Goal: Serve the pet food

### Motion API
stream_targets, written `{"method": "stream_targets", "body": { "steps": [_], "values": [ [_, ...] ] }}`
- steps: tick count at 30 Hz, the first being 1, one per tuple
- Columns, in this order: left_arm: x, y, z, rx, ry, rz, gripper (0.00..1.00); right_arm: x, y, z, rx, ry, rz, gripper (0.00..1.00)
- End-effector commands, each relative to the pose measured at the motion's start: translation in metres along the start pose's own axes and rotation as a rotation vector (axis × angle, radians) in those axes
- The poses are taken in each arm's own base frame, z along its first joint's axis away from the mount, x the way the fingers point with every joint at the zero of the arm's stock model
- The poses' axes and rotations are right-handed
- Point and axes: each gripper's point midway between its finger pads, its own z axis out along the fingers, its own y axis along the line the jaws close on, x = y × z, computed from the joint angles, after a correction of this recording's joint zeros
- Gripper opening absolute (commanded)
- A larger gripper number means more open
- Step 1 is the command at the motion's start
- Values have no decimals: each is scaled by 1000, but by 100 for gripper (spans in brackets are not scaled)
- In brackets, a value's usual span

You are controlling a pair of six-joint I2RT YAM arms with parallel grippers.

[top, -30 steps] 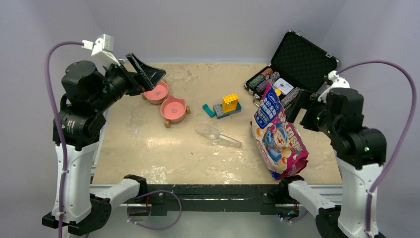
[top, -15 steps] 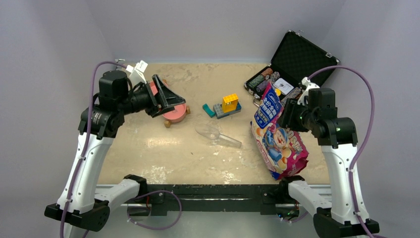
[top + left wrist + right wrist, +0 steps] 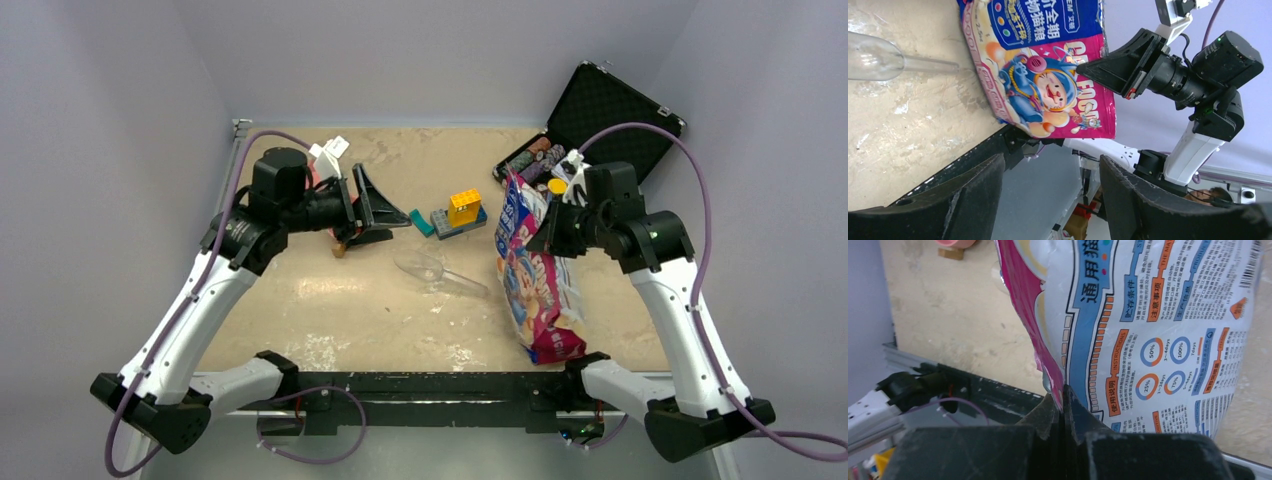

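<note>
Your pet food bag point(image 3: 535, 285) is on the right side of the surface point(image 3: 330, 310). Its bottom end is near the front rail and its top points toward the open case of poker chips point(image 3: 600, 115). No kibble shows, only the glossy pink-and-blue bag. Your right claw point(image 3: 1063, 405) is clamped tight on the bag's pink edge, and the printed back panel fills the right wrist view. Just left of the bag, a clear plastic scoop point(image 3: 440, 272) lies on the surface with its handle pointing at the bag. Beyond the scoop sits a small stack of toy blocks point(image 3: 455, 213). Your left claw point(image 3: 385, 222) hangs above the surface left of the blocks. Its fingers are spread wide with nothing between them, and it is aimed across at the bag.
</note>
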Motion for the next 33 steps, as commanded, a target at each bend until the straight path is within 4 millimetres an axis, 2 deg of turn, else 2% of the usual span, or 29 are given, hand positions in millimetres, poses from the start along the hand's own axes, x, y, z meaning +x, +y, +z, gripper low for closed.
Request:
{"method": "stream_targets", "body": {
  "steps": [1, 5, 9, 11, 14, 17, 21, 24, 26, 29, 30, 31, 32, 33],
  "values": [
    [-4, -39, 8, 99, 7, 19, 70, -56, 82, -24, -339, -179, 21, 0],
    [4, -52, 39, 133, 69, -40, 73, -54, 87, -21, -364, -158, -10, 0],
    [-1, -78, 72, 152, 80, -57, 80, -29, 86, -12, -404, -93, -50, 0],
    [-4, -82, 88, 111, 88, -58, 80, -18, 85, -11, -415, -85, -79, 0],
    [-4, -71, 115, -4, 114, -71, 80, -5, 87, -12, -431, -67, -117, 0],
    [-5, -59, 131, -92, 111, -55, 79, 4, 88, -16, -442, -70, -118, 0],
    [-6, -58, 153, -106, 126, -12, 78, 13, 89, -20, -474, -73, -110, 0],
    [2, -60, 171, -109, 158, 28, 76, 17, 87, -26, -464, -78, -116, 0],
    [6, -54, 184, -124, 184, 36, 72, 18, 84, -30, -452, -78, -121, 0],
    [9, -52, 194, -123, 195, 40, 63, 22, 76, -35, -404, -70, -119, 8],
    [8, -53, 196, -118, 190, 46, 57, 23, 73, -37, -384, -75, -119, 13],
    [7, -53, 197, -118, 188, 47, 49, 20, 67, -40, -348, -94, -115, 23],
    [7, -53, 197, -121, 188, 47, 45, 20, 63, -45, -319, -98, -110, 32],
    [8, -54, 197, -119, 191, 49, 40, 17, 58, -49, -277, -114, -102, 37]
  ]
}}
